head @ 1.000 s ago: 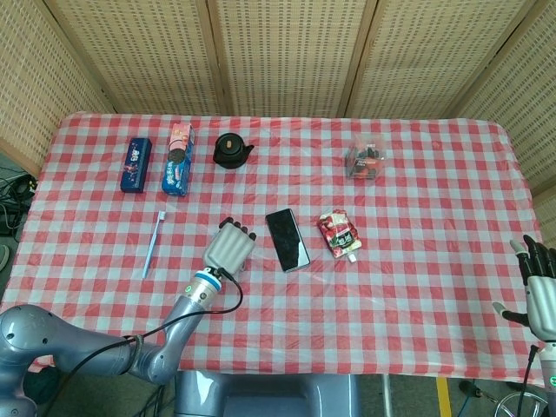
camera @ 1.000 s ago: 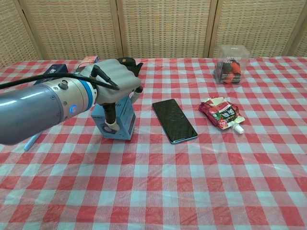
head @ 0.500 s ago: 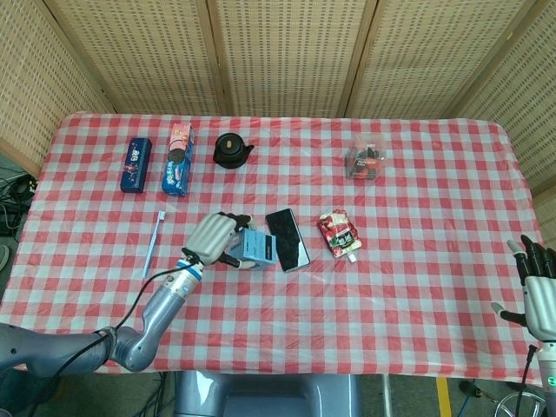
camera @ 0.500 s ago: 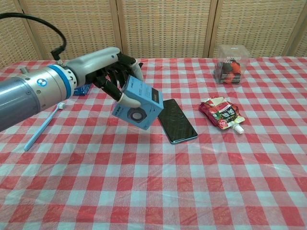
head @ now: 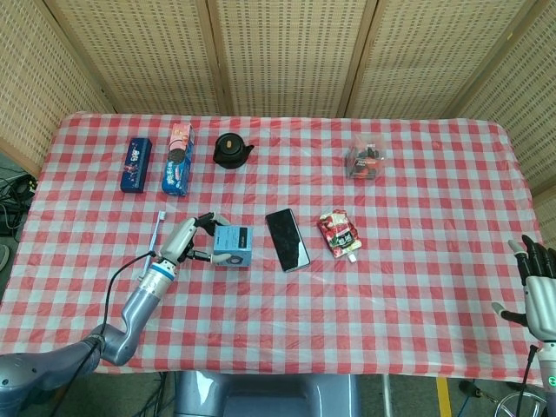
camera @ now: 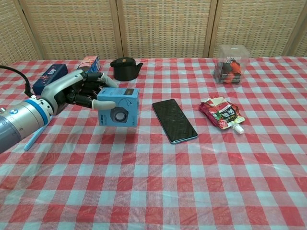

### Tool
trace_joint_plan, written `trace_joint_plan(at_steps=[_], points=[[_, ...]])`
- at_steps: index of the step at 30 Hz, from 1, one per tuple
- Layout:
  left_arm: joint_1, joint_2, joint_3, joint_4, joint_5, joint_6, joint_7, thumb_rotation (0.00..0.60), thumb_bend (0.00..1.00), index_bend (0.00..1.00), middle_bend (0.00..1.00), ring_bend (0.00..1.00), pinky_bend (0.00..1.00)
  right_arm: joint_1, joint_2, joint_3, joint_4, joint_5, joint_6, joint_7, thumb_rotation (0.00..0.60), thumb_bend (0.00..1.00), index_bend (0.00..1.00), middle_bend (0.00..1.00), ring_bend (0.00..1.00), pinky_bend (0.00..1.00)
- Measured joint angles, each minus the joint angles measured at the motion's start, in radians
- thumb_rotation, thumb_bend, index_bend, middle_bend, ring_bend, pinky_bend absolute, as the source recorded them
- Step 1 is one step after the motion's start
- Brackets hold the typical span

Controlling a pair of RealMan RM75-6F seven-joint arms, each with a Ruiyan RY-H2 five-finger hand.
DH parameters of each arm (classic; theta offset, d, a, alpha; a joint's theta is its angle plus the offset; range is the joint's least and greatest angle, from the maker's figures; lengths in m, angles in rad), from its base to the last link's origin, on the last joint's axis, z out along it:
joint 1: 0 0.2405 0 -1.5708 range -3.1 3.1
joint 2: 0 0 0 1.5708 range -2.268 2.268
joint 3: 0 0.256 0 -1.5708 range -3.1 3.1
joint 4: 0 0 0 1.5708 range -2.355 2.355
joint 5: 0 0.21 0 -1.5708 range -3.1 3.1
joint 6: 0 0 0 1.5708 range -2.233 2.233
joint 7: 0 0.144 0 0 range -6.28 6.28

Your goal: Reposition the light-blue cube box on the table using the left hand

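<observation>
Left hand (camera: 79, 91): grasping the box (camera: 119, 107) from its left side, fingers on its faces
Box: just left of the phone (camera: 174, 120), apparently lifted slightly off the counter (camera: 158, 182)
Clear case (camera: 229, 63): holds dark and red items
Right hand (head: 539, 291): released, fingers spread, off the counter's right edge

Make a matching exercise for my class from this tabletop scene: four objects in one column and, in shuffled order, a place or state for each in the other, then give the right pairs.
Objects
1. light-blue cube box
2. black phone
3. black teapot
4. clear plastic box

Places or states
A. at the far edge, right of the two snack packs
B. held by the left hand
C. far right part of the cloth, with red and dark things inside
D. lying flat between the cube box and the red pouch

Pairs: 1-B, 2-D, 3-A, 4-C
</observation>
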Motion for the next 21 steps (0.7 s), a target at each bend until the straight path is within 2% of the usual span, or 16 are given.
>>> trace_joint_plan(at_steps=[5,7,9,11,12,14,21], points=[[0.015,-0.035,0.001,0.046,0.025,-0.015,-0.036,0.600,0.00,0.52,0.54,0.48,0.40,-0.001,0.002,0.000,0.001,0.000,0.000,0.004,0.600,0.00,0.00,0.00,0.00,0.00],[0.017,-0.041,0.002,0.058,0.028,-0.022,-0.039,0.600,0.00,0.45,0.46,0.41,0.34,-0.001,0.002,0.000,0.001,0.000,0.000,0.005,0.600,0.00,0.00,0.00,0.00,0.00],[0.019,-0.045,0.008,0.070,0.036,-0.029,-0.046,0.600,0.00,0.27,0.21,0.19,0.15,-0.001,0.002,0.000,0.001,0.000,0.000,0.004,0.600,0.00,0.00,0.00,0.00,0.00],[0.021,-0.046,0.012,0.074,0.047,-0.029,-0.057,0.600,0.00,0.09,0.04,0.04,0.02,-0.001,0.002,0.000,0.000,0.000,0.001,0.004,0.600,0.00,0.00,0.00,0.00,0.00],[0.023,-0.047,0.014,0.075,0.052,-0.024,-0.061,0.600,0.00,0.04,0.01,0.01,0.00,-0.001,0.002,0.000,0.000,0.000,0.000,0.004,0.600,0.00,0.00,0.00,0.00,0.00],[0.026,-0.048,0.014,0.078,0.058,-0.010,-0.063,0.600,0.00,0.00,0.00,0.00,0.00,-0.001,0.002,0.000,0.000,0.001,0.000,0.004,0.600,0.00,0.00,0.00,0.00,0.00],[0.047,-0.015,0.017,0.045,0.104,0.089,-0.067,0.600,0.00,0.00,0.00,0.00,0.00,-0.003,0.005,0.000,-0.004,-0.005,0.008,0.006,0.600,0.00,0.00,0.00,0.00,0.00]])
